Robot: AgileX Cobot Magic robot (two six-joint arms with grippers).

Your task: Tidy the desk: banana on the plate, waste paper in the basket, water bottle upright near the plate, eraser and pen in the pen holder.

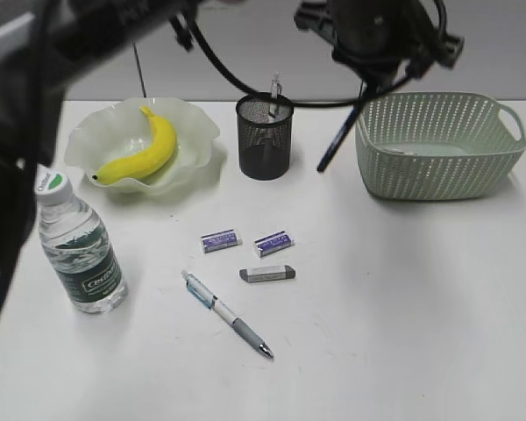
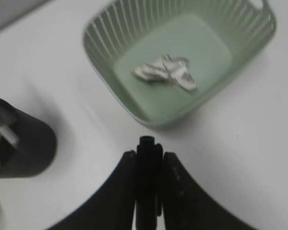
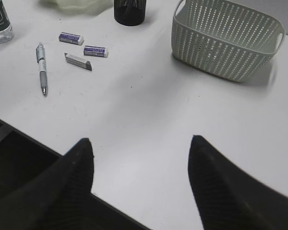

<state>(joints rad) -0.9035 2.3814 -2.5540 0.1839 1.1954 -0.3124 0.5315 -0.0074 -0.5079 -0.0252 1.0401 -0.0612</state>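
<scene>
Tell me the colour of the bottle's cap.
White with a green top, on the water bottle's cap; clearest in the exterior view.

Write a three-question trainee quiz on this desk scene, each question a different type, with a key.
1. True or false: the banana lies in the plate.
2. Multiple choice: where is the waste paper? A) on the desk B) in the basket C) in the pen holder
3. Fill in: the number of erasers lying on the desk beside the pen is ___.

Key: 1 true; 2 B; 3 three.
</scene>
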